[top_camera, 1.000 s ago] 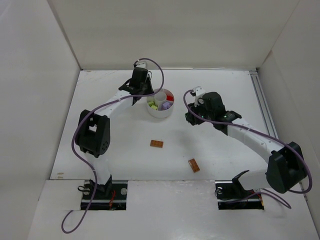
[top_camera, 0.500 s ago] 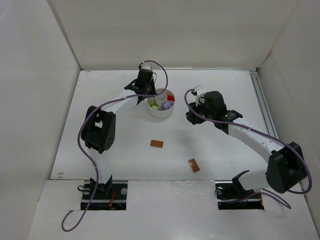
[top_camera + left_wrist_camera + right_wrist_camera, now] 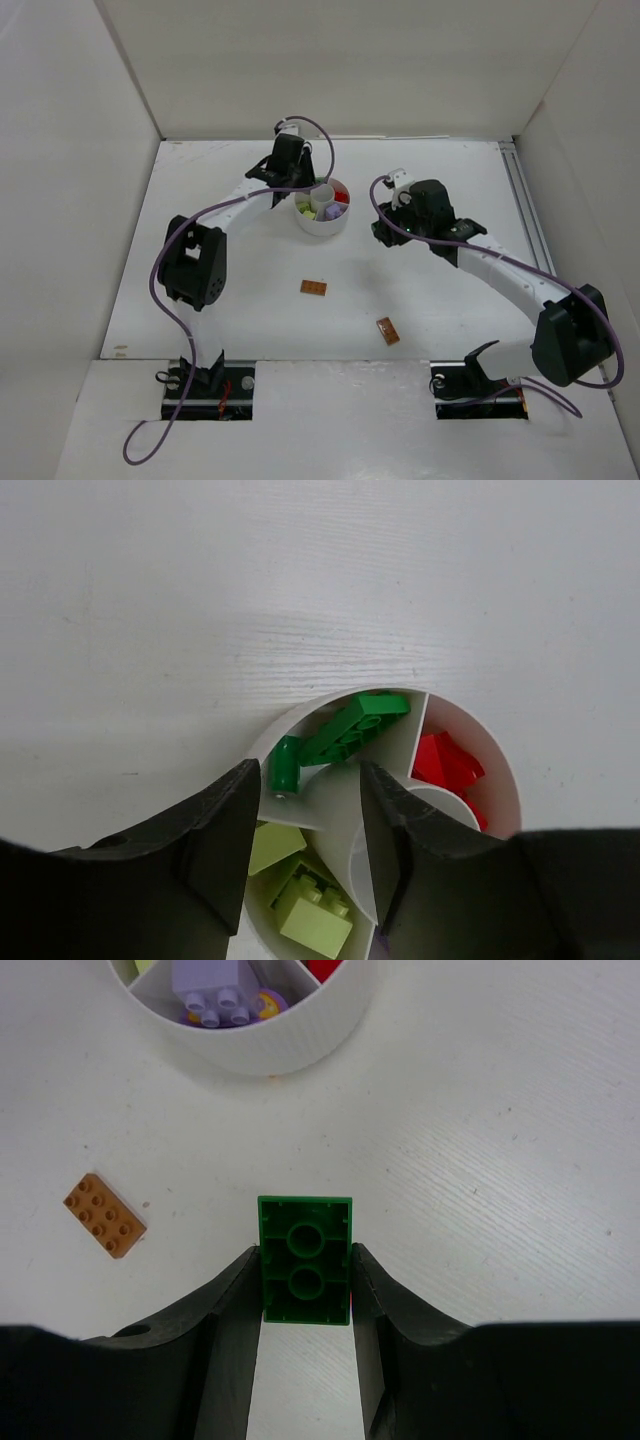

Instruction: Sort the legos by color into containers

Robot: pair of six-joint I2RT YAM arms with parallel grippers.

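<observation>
The white divided dish [image 3: 321, 229] sits mid-table. In its green wedge lie two green legos [image 3: 340, 735], one propped on the rim; red pieces [image 3: 445, 763] fill the next wedge and pale yellow-green bricks [image 3: 312, 905] another. The left gripper [image 3: 308, 785] hangs over the dish, jaws apart, with nothing between them. The right gripper [image 3: 305, 1260], near the dish, is clamped on a green brick [image 3: 305, 1230], underside up. Two orange-brown bricks [image 3: 314, 287] [image 3: 387, 331] lie on the table. The left fingers [image 3: 225, 850] hide the dish's near half, and the right wrist view cuts off its far part.
</observation>
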